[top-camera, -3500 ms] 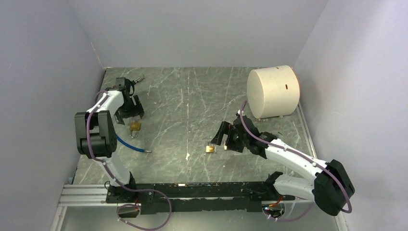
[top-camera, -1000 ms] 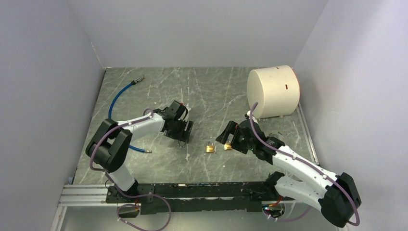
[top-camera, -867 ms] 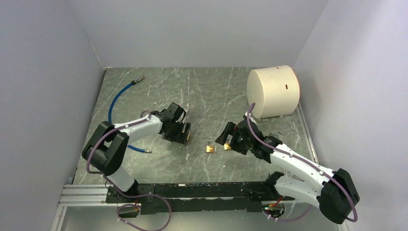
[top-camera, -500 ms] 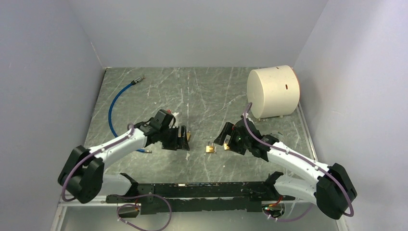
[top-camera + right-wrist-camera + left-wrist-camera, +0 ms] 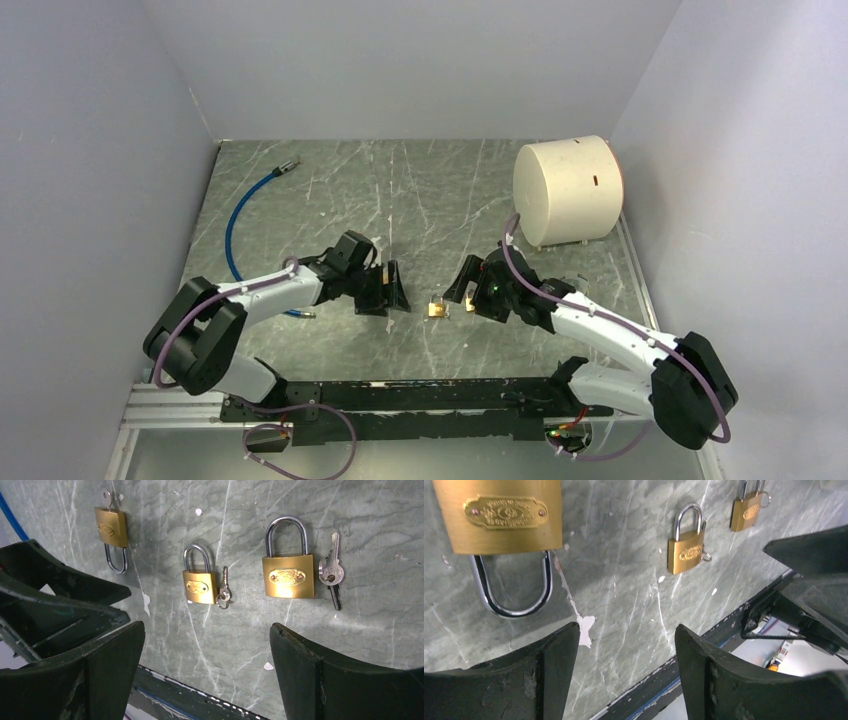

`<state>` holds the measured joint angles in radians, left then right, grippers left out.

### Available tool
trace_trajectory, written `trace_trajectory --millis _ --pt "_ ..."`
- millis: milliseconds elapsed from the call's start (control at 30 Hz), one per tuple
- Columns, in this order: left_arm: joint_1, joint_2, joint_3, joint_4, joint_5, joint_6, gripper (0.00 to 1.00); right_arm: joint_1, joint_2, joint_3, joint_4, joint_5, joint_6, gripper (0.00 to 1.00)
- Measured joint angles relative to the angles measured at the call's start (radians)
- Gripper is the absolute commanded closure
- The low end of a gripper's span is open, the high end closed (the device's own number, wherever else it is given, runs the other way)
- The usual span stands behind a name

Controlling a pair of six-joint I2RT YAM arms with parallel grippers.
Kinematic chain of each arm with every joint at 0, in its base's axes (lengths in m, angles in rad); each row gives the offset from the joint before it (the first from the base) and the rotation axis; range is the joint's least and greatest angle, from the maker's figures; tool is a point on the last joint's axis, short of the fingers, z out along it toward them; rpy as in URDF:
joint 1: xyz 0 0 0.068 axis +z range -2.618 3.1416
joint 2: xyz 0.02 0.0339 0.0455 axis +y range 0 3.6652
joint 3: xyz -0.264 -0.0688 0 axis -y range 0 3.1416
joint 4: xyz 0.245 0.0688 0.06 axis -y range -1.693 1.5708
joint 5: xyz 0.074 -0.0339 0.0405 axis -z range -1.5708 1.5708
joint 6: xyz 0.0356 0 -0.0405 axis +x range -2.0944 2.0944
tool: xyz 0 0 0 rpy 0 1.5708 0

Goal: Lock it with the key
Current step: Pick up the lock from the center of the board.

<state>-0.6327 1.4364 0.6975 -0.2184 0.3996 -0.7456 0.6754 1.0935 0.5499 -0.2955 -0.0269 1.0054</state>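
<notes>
Holds the left end effector (image 5: 624, 632) spread wide, nothing between its fingers (image 5: 531, 677), low over the table (image 5: 624, 570). Frames the nearest padlock (image 5: 499, 512) at the upper left of the left wrist view, brass body up, shackle pointing down toward the fingertips but clear of both.

Holds the right end effector (image 5: 207, 630) spread too, empty. Shows, in the right wrist view, a small padlock (image 5: 199, 586) lying at centre with a key (image 5: 223, 592) at its right edge. Shows a larger padlock (image 5: 288, 575) right of centre with a second key (image 5: 331, 572) just beside its body.

From above, sets the two end effectors facing each other mid-frame, padlocks on the table between them. Shows a blue hose (image 5: 232, 215) at left and a cream cylinder (image 5: 567, 190) at upper right, both well apart from the padlocks.
</notes>
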Motion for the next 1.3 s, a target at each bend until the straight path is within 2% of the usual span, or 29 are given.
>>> trace_trajectory --millis 233,500,633,733,900,1067,1300 --pt "0.0 0.096 0.047 0.019 -0.075 -0.008 0.28 0.0 -0.03 0.0 -0.001 -0.001 0.011 0.02" --pt "-0.002 0.111 0.095 -0.018 -0.221 0.001 0.25 0.0 -0.04 0.007 0.017 -0.044 -0.014 0.03" --pt "0.029 0.111 0.105 -0.047 -0.249 0.02 0.25 0.0 0.003 0.019 0.048 -0.089 -0.032 0.04" --pt "0.069 0.11 0.105 -0.052 -0.248 0.032 0.25 0.0 0.072 0.038 0.087 -0.144 -0.051 0.08" --pt "0.155 0.101 0.112 -0.084 -0.229 0.074 0.24 0.022 0.183 0.087 0.111 -0.188 -0.081 0.09" --pt "0.277 0.124 0.192 -0.14 -0.158 0.128 0.24 0.055 0.229 0.121 0.132 -0.195 -0.104 0.09" --pt "0.301 0.13 0.209 -0.117 -0.089 0.144 0.25 0.069 0.323 0.256 0.122 -0.179 -0.203 0.12"
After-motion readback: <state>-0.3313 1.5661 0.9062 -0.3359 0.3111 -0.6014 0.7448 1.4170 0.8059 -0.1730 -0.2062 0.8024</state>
